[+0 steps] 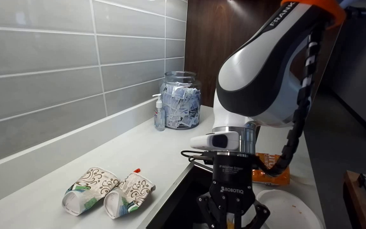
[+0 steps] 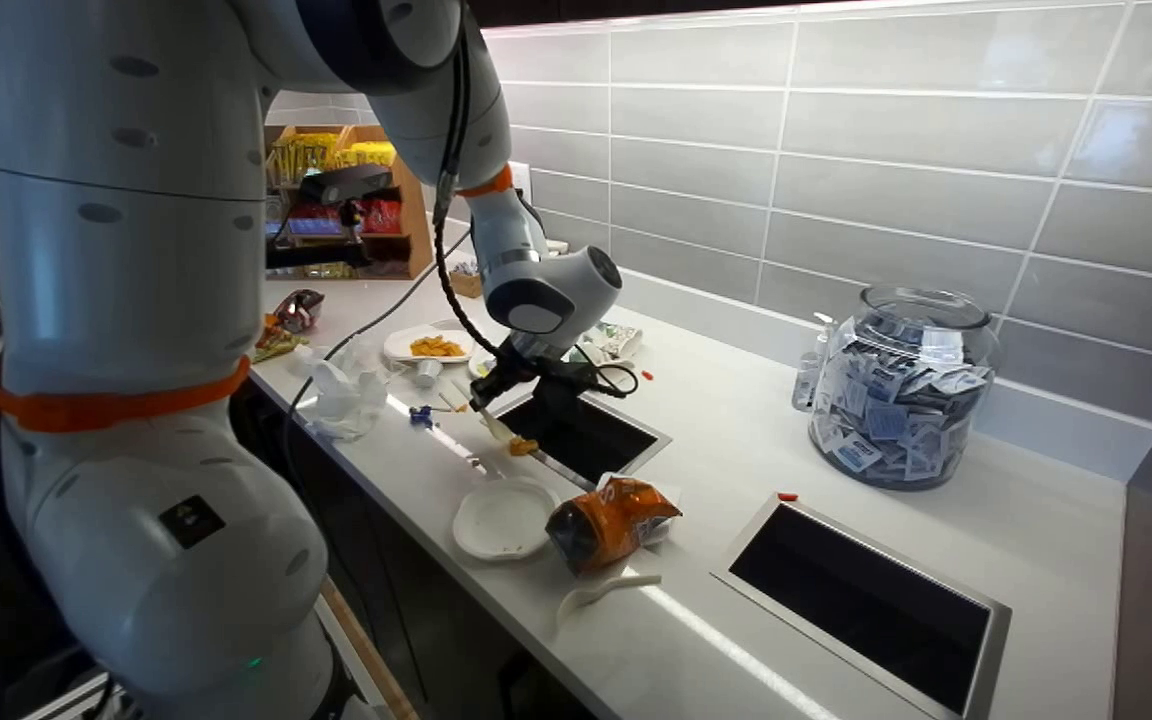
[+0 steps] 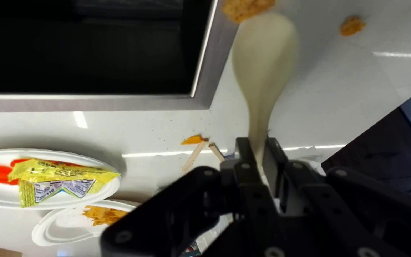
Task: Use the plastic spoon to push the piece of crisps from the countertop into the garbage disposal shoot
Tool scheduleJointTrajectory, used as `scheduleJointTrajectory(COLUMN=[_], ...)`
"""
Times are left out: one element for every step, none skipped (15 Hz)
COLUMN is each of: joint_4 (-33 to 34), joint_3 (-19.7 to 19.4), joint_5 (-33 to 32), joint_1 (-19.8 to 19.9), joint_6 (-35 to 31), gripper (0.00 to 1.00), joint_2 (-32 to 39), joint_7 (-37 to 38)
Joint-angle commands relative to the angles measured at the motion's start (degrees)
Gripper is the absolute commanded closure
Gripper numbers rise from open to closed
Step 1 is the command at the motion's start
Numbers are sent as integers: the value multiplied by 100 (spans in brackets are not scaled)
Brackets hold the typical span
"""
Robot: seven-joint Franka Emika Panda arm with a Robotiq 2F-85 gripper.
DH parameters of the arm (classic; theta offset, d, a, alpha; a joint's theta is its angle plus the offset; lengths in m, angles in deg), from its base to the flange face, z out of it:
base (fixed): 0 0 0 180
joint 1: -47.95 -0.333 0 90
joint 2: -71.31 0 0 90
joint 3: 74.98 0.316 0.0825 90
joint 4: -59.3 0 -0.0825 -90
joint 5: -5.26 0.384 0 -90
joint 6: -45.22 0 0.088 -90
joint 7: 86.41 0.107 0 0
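Pale counter (image 2: 716, 430) below the end effector (image 3: 259, 146), which pinches the plastic spoon (image 3: 268, 60); grey tiled wall (image 2: 866, 190) well apart. Beside end effector: dark opening (image 3: 120, 60). Near it: white plate (image 2: 504, 510), orange bag (image 2: 631, 515).

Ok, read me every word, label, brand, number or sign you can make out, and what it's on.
"FRANK" on the robot arm.
"ROBOTIQ" on the tool.
"Adaptive Gripper", higher on the tool; the characters before it and the finer print below are unclear.
"116", seemingly, on the yellow wrapper; the rest is blurred.
Too small, blurred or partly hidden to read: orange bag, sachets, pump bottle, yellow packs.
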Motion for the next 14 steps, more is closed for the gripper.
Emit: scheduleJointTrajectory(joint_4=[-164, -196, -231, -262, -306, -349, -376, -404, -433, -444, -440, -428, -424, -411], joint_3=[61, 66, 61, 61, 49, 34, 24, 10, -3, -17, -24, -39, -52, -63], joint_5=[-49, -45, -57, -46, -73, -104, -92, -66, -60, -57, -30, -25, -36, -43], joint_1=[23, 27, 29, 39, 33, 36, 50, 77, 87, 109, 136, 157, 165, 169], joint_6=[13, 57, 106, 177, 213, 265, 304, 356, 376, 383, 380, 351, 331, 308], gripper=[97, 97, 97, 97, 97, 97, 97, 97, 97, 97, 97, 97, 97, 97], joint_2=[-250, -298, -340, -381, -423, -452, -465, -457, -446, -411, -369, -305, -271, -240], joint_7=[6, 31, 96, 130, 200, 250, 227, 168, 123, 60, -31, -98, -118, -128])
